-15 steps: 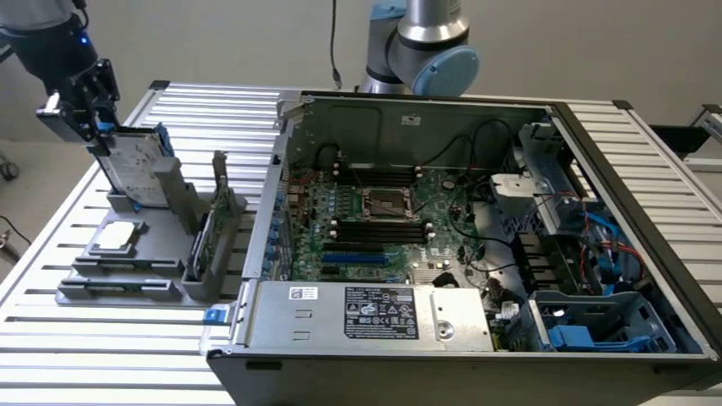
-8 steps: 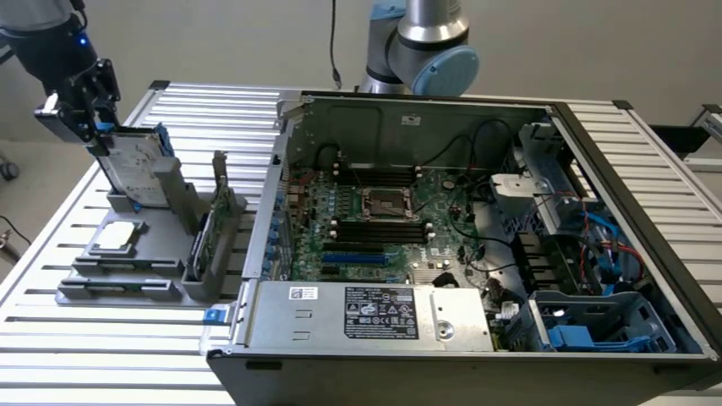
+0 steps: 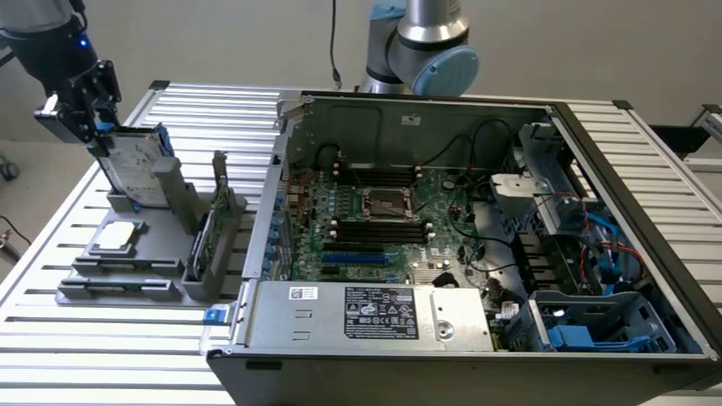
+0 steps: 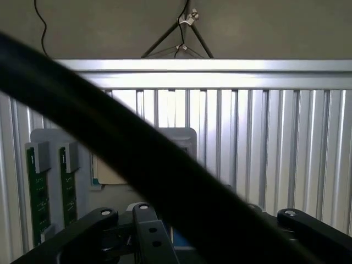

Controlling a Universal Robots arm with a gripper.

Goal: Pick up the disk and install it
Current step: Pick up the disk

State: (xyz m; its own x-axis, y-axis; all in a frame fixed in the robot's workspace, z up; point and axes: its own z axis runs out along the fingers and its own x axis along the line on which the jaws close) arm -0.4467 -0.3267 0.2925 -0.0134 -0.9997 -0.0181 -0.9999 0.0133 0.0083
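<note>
Now your gripper point(image 3: 100, 127) at top end of disk point(image 3: 138, 165), fingers apart; disk upright in grey holder point(image 3: 124, 283), nine o'clock from computer case point(image 3: 373, 118).

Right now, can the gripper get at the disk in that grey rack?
Probably yes. The gripper is right at the top of the upright disk, jaws open, with its top end between them. The card stands apart, further toward the exterior view's right, so it should not interfere.
</note>
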